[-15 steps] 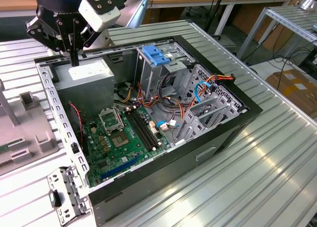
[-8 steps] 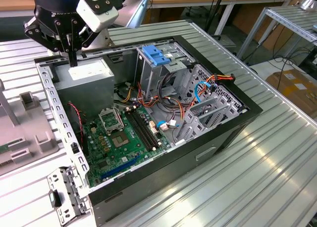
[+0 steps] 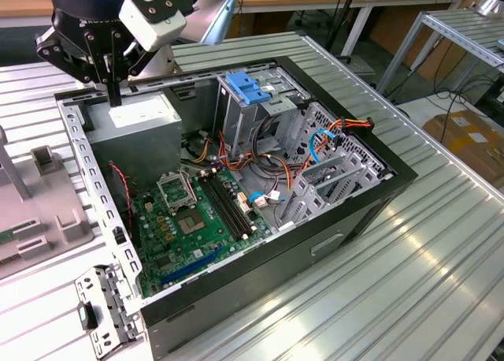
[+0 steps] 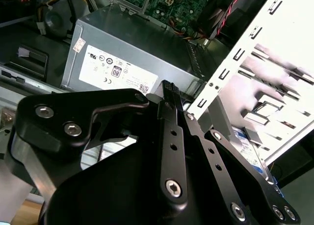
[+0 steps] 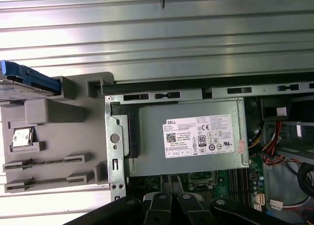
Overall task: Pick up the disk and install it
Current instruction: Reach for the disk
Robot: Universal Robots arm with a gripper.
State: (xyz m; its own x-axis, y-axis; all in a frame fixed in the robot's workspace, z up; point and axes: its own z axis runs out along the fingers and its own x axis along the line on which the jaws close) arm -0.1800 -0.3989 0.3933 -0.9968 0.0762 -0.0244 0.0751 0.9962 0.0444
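Open computer case (image 3: 260, 286) on the ribbed table (image 3: 394, 298). The power supply (image 3: 134, 136) fills the case's far corner at the exterior view's left. The blue-topped drive cage (image 3: 246, 101) stands just beside it, and cables (image 3: 279, 172) cross the middle. Open room lies above the motherboard (image 3: 185, 223) and over the table's bare edge at the exterior view's right.

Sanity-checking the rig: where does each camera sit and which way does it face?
Exterior view: off the arm, raised, looking down into the open computer case; gripper over the power supply.
First wrist view: on the arm, facing down onto the power supply and the disk at a grey holder; gripper links show.
Second wrist view: behind the jaws, looking along them at the power supply.
Shared: all three show the power supply.
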